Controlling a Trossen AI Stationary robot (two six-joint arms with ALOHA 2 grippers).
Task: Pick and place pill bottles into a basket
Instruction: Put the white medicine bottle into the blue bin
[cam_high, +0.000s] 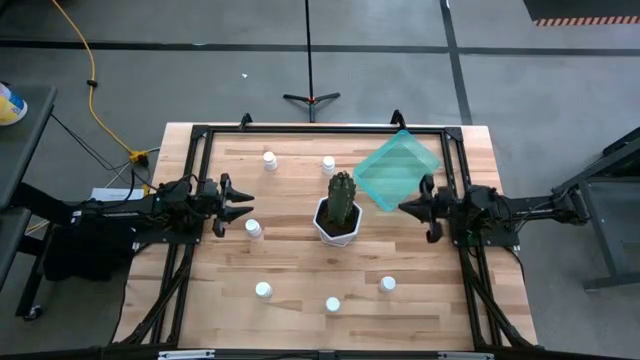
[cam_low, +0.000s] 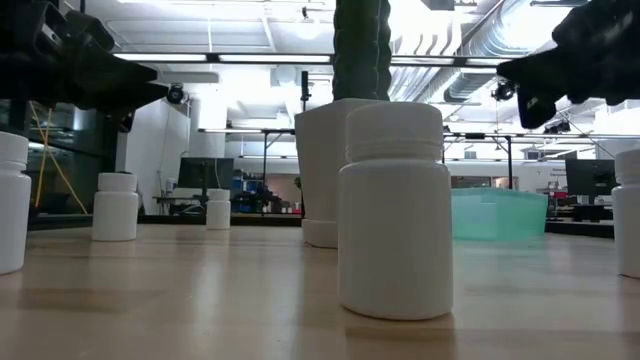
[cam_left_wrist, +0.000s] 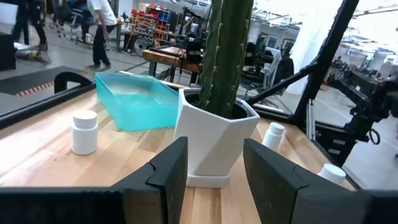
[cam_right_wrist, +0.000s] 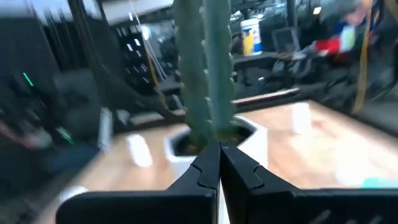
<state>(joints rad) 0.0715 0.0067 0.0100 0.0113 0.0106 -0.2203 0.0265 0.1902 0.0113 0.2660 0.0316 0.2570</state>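
Observation:
Several small white pill bottles stand upright on the wooden table: two at the far side (cam_high: 269, 159) (cam_high: 328, 165), one (cam_high: 253, 228) close to my left gripper, and three near the front (cam_high: 263, 291) (cam_high: 332, 305) (cam_high: 387, 285). The teal basket (cam_high: 395, 170) rests flat on the table at the far right, empty. My left gripper (cam_high: 247, 205) is open and empty left of the cactus pot (cam_high: 337, 218), pointing at it (cam_left_wrist: 214, 162). My right gripper (cam_high: 403, 208) is shut and empty right of the pot, beside the basket's near edge (cam_right_wrist: 219, 146).
The white faceted pot with the green cactus stands at the table's middle between the two grippers. A black frame (cam_high: 320, 128) runs along the table's far and side edges. Bare wood lies between the pot and the front bottles. People show in the room beyond (cam_left_wrist: 99, 31).

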